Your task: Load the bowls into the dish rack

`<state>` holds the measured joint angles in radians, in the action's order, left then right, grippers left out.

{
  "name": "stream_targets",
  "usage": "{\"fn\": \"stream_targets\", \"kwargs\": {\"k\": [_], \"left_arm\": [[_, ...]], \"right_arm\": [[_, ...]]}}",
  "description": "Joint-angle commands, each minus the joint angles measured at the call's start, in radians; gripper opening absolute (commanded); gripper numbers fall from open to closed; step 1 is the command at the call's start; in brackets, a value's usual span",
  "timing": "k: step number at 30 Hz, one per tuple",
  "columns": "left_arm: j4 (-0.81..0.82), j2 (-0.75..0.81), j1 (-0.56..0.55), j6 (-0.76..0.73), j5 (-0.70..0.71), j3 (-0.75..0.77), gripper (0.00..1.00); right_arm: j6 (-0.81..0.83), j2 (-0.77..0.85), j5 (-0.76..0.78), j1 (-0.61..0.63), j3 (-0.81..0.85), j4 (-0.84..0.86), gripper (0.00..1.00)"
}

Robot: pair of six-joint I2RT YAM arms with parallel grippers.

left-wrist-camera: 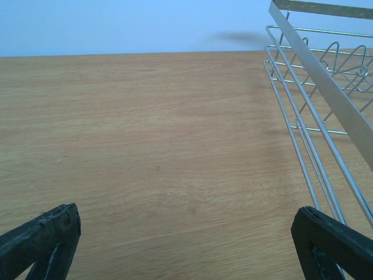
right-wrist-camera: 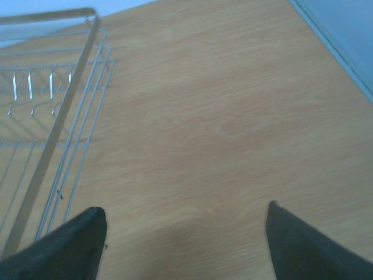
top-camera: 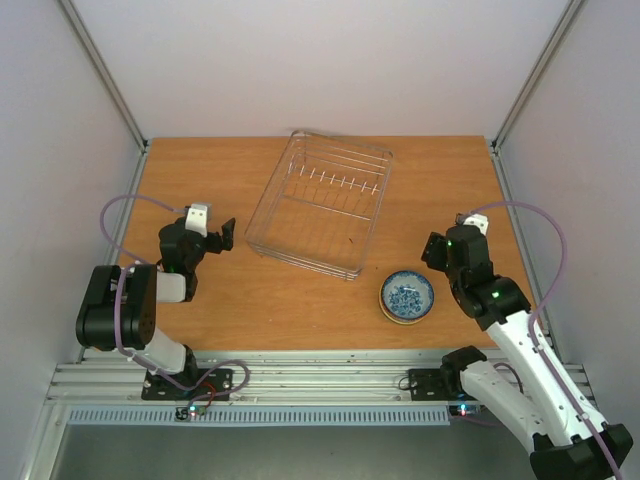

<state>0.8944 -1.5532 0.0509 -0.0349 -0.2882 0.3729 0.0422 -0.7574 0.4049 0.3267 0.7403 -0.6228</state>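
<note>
One blue-and-white patterned bowl [top-camera: 407, 296] sits upright on the wooden table, just off the near right corner of the dish rack [top-camera: 300, 258]. The rack, a silvery wire basket with a row of prongs, lies empty at the table's middle. My left gripper [top-camera: 218, 235] hovers open to the left of the rack, whose wire side [left-wrist-camera: 315, 111] shows on the right of the left wrist view; only bare wood lies between its fingertips [left-wrist-camera: 46, 233]. My right gripper [top-camera: 436, 250] is open, right of the rack and just behind the bowl. The right wrist view shows the rack's edge [right-wrist-camera: 55, 128] at left.
The wooden tabletop [top-camera: 200, 180] is enclosed by white walls at the back and both sides, with metal frame posts [top-camera: 100, 70] in the corners. The arm bases are on the metal rail [top-camera: 320, 380] at the near edge.
</note>
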Motion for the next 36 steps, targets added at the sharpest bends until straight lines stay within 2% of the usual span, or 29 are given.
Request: {"fn": "stream_targets", "kwargs": {"k": [1, 5, 14, 19, 27, 30, 34, 36], "left_arm": [[0.077, -0.013, 0.002, -0.02, -0.005, 0.0, 0.99], [0.077, -0.014, 0.003, -0.02, -0.004, 0.0, 0.99], [0.077, -0.014, 0.002, -0.019, -0.006, 0.0, 0.99], [0.077, -0.013, 0.002, -0.019, -0.006, 0.0, 1.0], [0.077, -0.013, 0.003, -0.02, -0.005, 0.0, 0.99], [0.077, -0.014, 0.003, -0.019, -0.005, 0.0, 0.99], [0.077, -0.014, 0.002, -0.019, -0.005, 0.0, 0.99], [0.076, -0.014, 0.003, -0.019, -0.005, 0.0, 0.99]], "right_arm": [[-0.023, -0.047, -0.128, 0.006, 0.061, -0.119, 0.65], [-0.09, -0.105, -0.171, 0.013, 0.074, -0.218, 0.55], [-0.173, -0.042, -0.272, 0.02, 0.031, -0.296, 0.31], [-0.228, -0.048, -0.287, 0.056, -0.005, -0.305, 0.28], [-0.313, -0.042, -0.161, 0.138, -0.039, -0.378, 0.26], [-0.327, -0.039, -0.146, 0.154, -0.042, -0.384, 0.19], [-0.344, -0.046, -0.123, 0.172, -0.036, -0.404, 0.18], [-0.355, -0.049, -0.108, 0.188, -0.033, -0.414, 0.14]]}}
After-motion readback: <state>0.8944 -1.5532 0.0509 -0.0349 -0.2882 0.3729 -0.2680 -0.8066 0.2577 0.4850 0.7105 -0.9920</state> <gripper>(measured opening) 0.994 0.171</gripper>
